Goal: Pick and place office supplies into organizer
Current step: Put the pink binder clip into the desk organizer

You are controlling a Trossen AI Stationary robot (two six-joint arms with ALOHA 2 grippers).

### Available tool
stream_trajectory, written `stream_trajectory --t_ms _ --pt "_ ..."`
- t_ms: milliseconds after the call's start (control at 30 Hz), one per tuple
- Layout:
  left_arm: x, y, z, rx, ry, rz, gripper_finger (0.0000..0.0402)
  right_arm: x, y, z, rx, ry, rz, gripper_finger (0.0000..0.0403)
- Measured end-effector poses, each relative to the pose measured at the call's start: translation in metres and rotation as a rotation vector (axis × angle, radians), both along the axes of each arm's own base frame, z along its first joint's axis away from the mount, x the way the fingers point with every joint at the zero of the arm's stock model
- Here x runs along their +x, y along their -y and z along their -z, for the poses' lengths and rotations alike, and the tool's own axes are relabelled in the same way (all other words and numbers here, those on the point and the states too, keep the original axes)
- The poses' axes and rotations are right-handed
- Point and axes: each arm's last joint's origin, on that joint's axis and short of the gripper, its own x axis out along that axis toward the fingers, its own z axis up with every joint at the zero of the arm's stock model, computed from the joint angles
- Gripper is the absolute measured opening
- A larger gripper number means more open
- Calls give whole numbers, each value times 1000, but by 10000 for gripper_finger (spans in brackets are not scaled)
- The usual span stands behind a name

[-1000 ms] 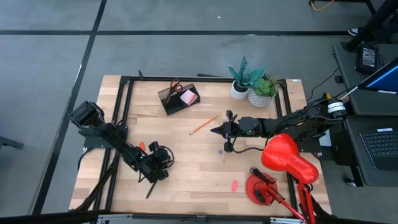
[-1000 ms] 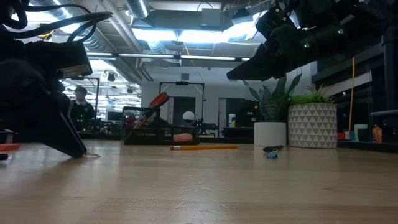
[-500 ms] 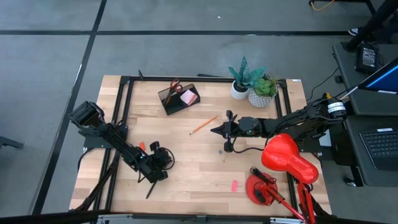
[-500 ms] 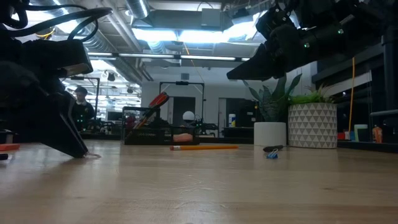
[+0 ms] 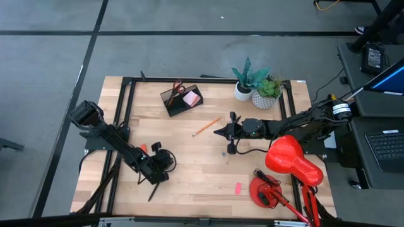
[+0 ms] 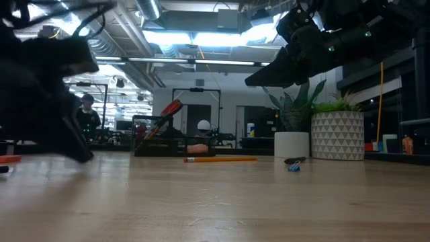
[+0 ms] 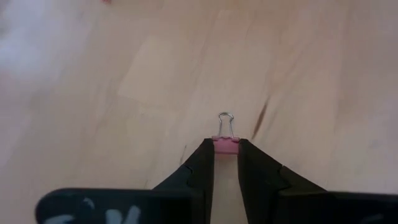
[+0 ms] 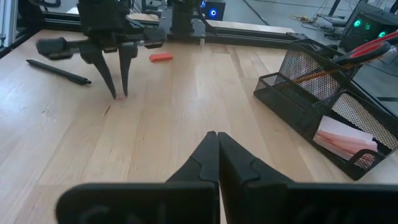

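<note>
— Fingers [image 7: 202, 168] of the left gripper [image 7: 226, 163] pinching a small pink binder clip [image 7: 226, 140], wire loop pointing away, just above the pale wooden bench [image 7: 93, 93]?

— Yes, pinching it, low at the bench's near-left part; seen from the right wrist as two dark tips [image 8: 122, 68] closing on a pink speck [image 8: 120, 97].

— And the right gripper [image 5: 218, 132]?

— Hovering over the bench's middle, fingers [image 8: 208, 158] pressed together, holding nothing.

— Organizer?

— Black mesh organizer [image 5: 182, 99] sitting near the far edge, already carrying red-handled scissors [image 5: 177, 87] and a pink sticky-note pad [image 5: 191, 98].

— Loose supplies?

— Orange pencil [image 5: 206, 127] lying between organizer and right gripper; black pen [image 8: 58, 71] and red eraser [image 8: 161, 57] lying near the left arm; another pink eraser [image 5: 238, 188] lying beside the red desk lamp [image 5: 291, 161]; two potted plants [image 5: 257, 84] standing at the far right.
</note>
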Motion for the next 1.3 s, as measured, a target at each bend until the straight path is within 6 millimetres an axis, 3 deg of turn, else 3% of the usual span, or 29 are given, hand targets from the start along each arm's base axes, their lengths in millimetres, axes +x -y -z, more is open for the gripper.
stream_trajectory --t_ms 300,567,1300 --pt "-3 -5 -30 80 97 35 50 0 0 0 0 0 0 1" --pt "-11 -20 -52 183 178 -62 49 0 0 0 0 0 0 1" --pt "16 -97 -55 220 242 -547 50 0 0 0 4 0 1 1"
